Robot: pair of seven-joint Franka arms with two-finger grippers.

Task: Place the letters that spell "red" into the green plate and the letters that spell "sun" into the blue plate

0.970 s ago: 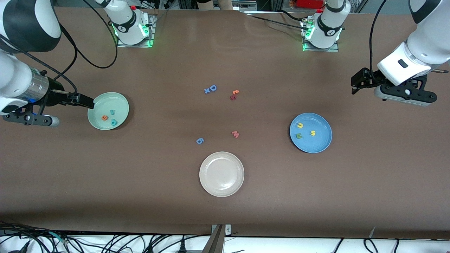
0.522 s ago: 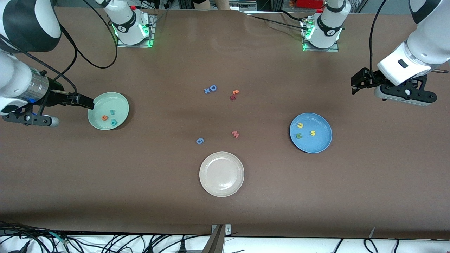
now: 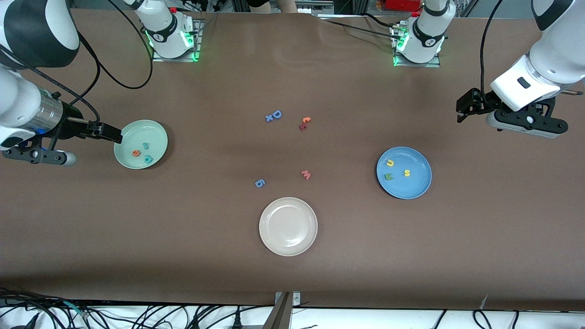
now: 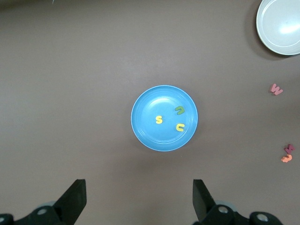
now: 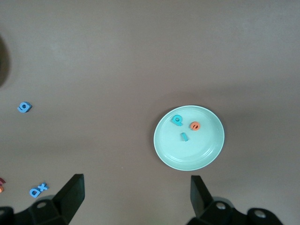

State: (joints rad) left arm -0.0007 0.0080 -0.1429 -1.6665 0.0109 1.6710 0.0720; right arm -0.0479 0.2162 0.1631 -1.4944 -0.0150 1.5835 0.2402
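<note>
You've got e, d, r (image 3: 145, 145) in the plate (image 3: 155, 132) at right arm's end; s, u, n (image 3: 390, 163) in the plate (image 3: 418, 187) twd left arm's end.

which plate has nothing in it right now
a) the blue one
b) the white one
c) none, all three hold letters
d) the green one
b: the white plate is bare, while the green plate holds an orange letter and two teal ones, and the blue plate holds two yellow letters and a green one.
</note>
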